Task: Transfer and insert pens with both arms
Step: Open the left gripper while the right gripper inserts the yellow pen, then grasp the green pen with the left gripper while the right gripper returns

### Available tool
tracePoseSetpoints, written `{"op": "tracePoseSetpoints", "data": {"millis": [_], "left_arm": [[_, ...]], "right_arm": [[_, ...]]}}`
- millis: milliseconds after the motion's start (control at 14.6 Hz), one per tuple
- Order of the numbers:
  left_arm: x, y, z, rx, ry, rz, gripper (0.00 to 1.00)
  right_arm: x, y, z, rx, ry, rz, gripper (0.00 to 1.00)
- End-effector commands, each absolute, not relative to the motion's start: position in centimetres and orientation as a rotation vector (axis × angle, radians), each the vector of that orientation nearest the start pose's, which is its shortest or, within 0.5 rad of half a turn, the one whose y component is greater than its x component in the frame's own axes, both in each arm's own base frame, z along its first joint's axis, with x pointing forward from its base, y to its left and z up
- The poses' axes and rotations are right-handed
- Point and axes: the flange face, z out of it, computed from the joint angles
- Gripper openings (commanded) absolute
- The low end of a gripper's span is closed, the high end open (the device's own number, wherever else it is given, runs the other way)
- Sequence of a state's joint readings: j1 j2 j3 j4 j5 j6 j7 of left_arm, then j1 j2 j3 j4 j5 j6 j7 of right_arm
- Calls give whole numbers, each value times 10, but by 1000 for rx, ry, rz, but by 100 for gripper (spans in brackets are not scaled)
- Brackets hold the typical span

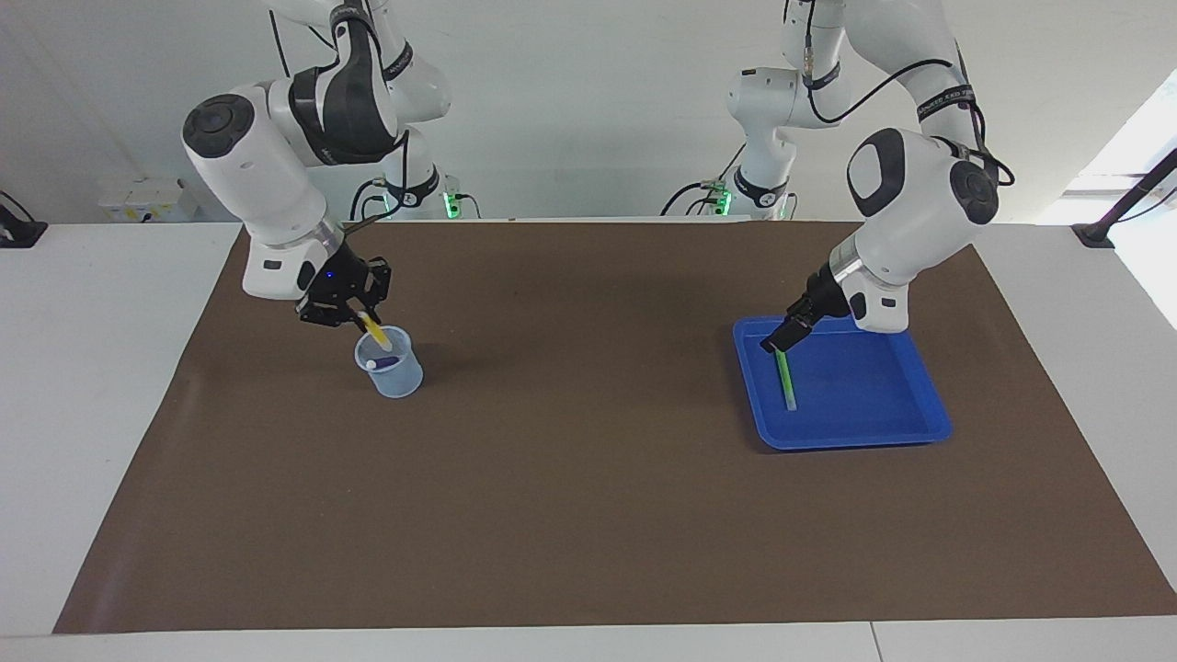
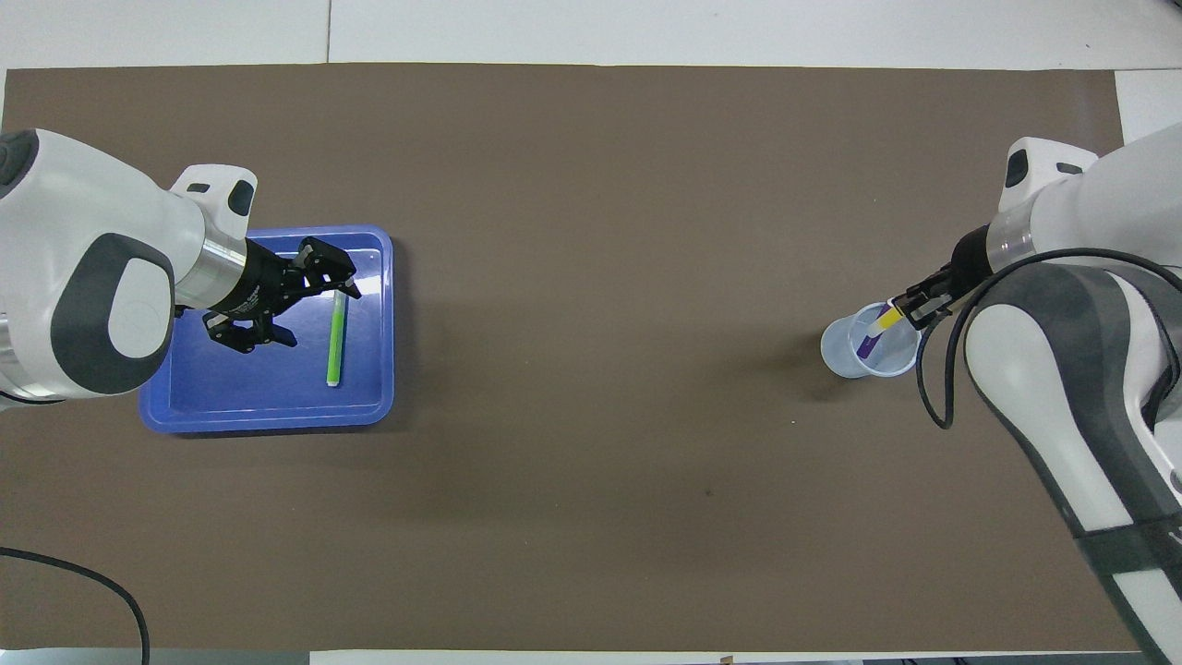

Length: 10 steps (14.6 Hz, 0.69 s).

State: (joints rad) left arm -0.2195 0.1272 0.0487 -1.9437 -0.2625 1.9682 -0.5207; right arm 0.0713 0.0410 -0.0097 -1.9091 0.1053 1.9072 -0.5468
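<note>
At the left of the facing view we see the right end effector (image 1: 366, 319) clamped on the yellow pen (image 1: 375, 332), whose lower end dips into a clear plastic cup (image 1: 390, 371); the purple pen (image 2: 868, 344) already leans inside it. At the right, the left end effector (image 1: 775, 345), fingers spread, hangs over the upper end of the green pen (image 1: 786, 379) lying in the blue tray (image 1: 906, 434). A brown mat (image 1: 588, 515) covers the worktop (image 1: 83, 414). The cup's open mouth shows both pens' lower ends.
</note>
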Motion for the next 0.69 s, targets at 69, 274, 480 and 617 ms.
{"op": "tracePoseSetpoints", "data": {"millis": [69,274,480,617], "left_arm": [[564,-94,363,-3268,-367,106,100],[563,-94,334,-3281,66,88,100],[564,-99,310,-3203,263,128,100],[566,-99,303,-3172,344,132,95]], "right_arm": [[550,37,467,-2913,-898,40,31],[550,37,469,-2908,-898,55,90],[552,45,493,-2858,-864,65,100],[553,62,505,-2757,-775,27,100]]}}
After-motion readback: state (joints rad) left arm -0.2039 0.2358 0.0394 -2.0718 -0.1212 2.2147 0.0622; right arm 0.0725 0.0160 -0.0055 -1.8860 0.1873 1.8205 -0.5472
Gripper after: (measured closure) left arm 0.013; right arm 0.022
